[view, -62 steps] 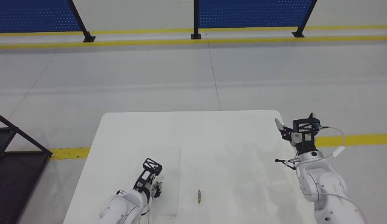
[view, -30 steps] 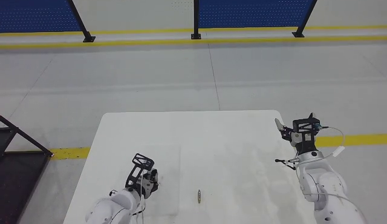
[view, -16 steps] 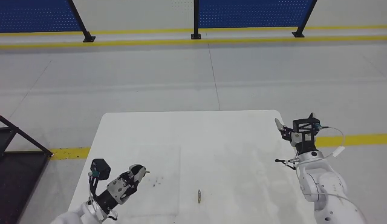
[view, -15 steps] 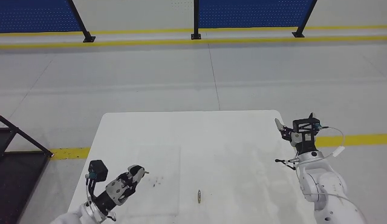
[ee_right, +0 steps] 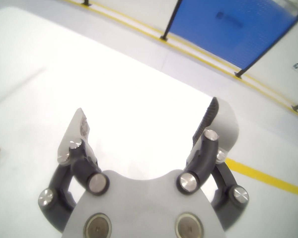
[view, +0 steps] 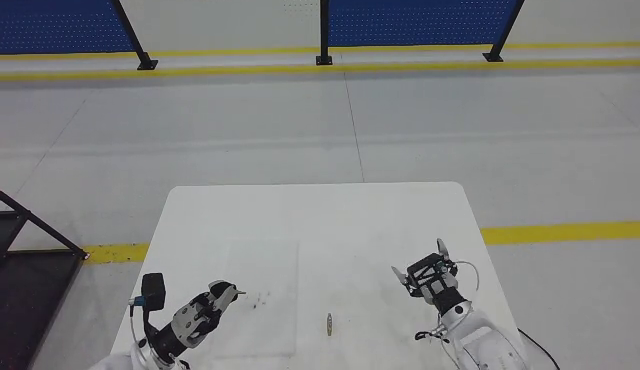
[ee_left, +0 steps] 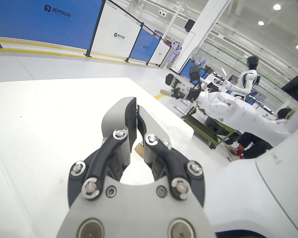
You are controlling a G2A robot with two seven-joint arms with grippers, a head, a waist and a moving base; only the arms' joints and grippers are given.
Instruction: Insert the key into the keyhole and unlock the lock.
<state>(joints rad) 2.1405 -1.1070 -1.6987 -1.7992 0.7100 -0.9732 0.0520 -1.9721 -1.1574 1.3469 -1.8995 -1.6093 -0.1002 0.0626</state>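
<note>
Left gripper point(view: 224, 291) closed up, right gripper point(view: 420, 266) gaping, lock point(view: 327, 322) on the desk point(view: 320, 220) between them.

I'm looking at a smooth white desk. The left gripper point(ee_left: 135, 110) is raised well above its near-left part, tipped almost flat and pointing right. Its grey metal fingers point(ee_left: 114, 117) carry black pads, and the jaws are pressed together at the tips with the thin key held in them. Through the slit below those tips I catch the lock point(ee_left: 139, 149), small and brass-coloured. From the top it's a thin sliver by the near edge, apart from both arms. Tiny dark specks point(view: 262, 295) sit just right of the left gripper, too small for me to name. Over on the near right, the right gripper point(ee_right: 146, 110) has its jaws spread wide with bare desk between them, and one ribbed black pad point(ee_right: 205, 118) faces inward.
</note>
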